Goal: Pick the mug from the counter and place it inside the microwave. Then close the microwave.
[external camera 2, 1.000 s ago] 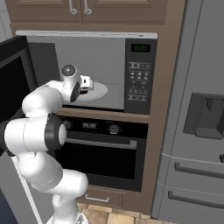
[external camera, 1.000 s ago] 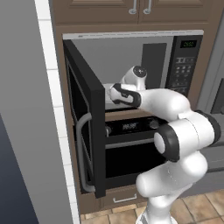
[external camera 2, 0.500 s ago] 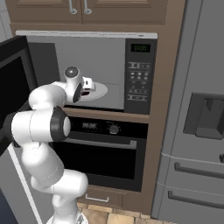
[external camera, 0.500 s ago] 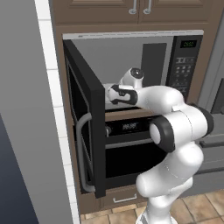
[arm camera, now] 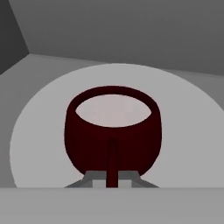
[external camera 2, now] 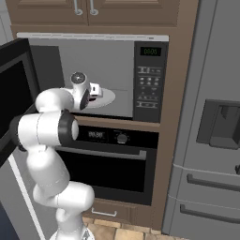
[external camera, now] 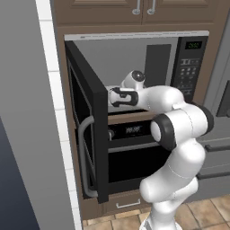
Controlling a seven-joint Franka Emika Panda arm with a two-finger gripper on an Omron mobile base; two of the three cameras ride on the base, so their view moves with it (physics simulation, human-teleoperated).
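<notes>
The dark red mug (arm camera: 113,131) stands upright with its white inside showing, over the middle of the white turntable (arm camera: 39,131) inside the microwave (external camera: 191,67). Its thin handle faces the hand and runs down between the finger tips. My gripper (arm camera: 112,180) is open around that handle. Whether the mug's base touches the turntable I cannot tell. In the base views the gripper (external camera: 111,97) (external camera 2: 99,89) reaches into the grey cavity. The microwave door (external camera: 87,134) stands wide open to the left.
A black oven (external camera 2: 110,161) with a horizontal handle sits right under the microwave. A grey fridge (external camera 2: 211,140) stands to the right. The open door (external camera 2: 14,93) juts out on the arm's left. Wooden cabinets (external camera: 134,9) hang above.
The hand has crept a little further into the microwave with the mug in it, and the arm's elbow has swung up and inward. The door has not moved.
</notes>
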